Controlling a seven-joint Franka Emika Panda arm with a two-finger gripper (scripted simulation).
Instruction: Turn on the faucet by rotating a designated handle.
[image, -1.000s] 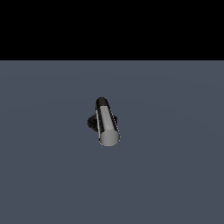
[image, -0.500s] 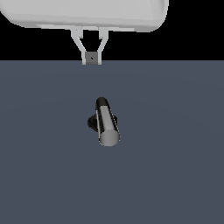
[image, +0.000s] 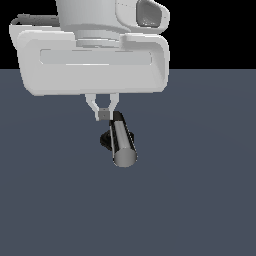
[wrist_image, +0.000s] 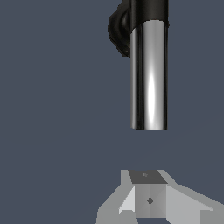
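The faucet (image: 106, 139) is a small black fixture on the dark grey floor, and in the wrist view only part of its black body (wrist_image: 119, 30) shows. The handle (image: 123, 142) is a silver-grey bar with a black elbow end, jutting toward the exterior camera; the wrist view shows the handle (wrist_image: 149, 74) lengthwise. My white gripper (image: 103, 114) hangs just over the bar's black elbow end, slightly to the exterior view's left. Its fingertips meet with nothing between them. In the wrist view the gripper (wrist_image: 148, 192) stands apart from the bar's free end. Contact cannot be judged.
The flat dark grey floor (image: 200, 190) spreads all around the faucet. The wide white gripper body (image: 95, 62) fills the upper part of the exterior view and hides the ground behind it.
The gripper came into view from above and has descended until its fingertips reach the handle's black end. The faucet and handle have not moved.
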